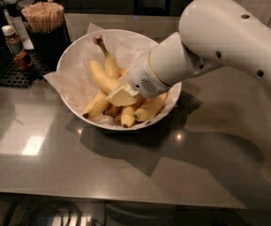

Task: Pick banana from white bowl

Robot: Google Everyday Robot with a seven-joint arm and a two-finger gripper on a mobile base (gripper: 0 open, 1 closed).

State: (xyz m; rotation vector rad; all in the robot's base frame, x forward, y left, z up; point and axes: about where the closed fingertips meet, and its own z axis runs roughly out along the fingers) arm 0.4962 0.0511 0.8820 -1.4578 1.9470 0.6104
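The white bowl, lined with crinkled white paper, sits on the grey table and holds several bananas. The banana, long, curved and plain yellow with a brown-tipped stem pointing to the far rim, lies at the bowl's middle left. My gripper reaches in from the right, down among the bananas, right against the long banana's near end. A shorter banana and other short ones lie beside and under it. The big white arm hides the bowl's right side.
A black container of wooden sticks and small bottles stand on a black mat at the far left, close to the bowl. The grey table stretches toward me, its front edge near the bottom.
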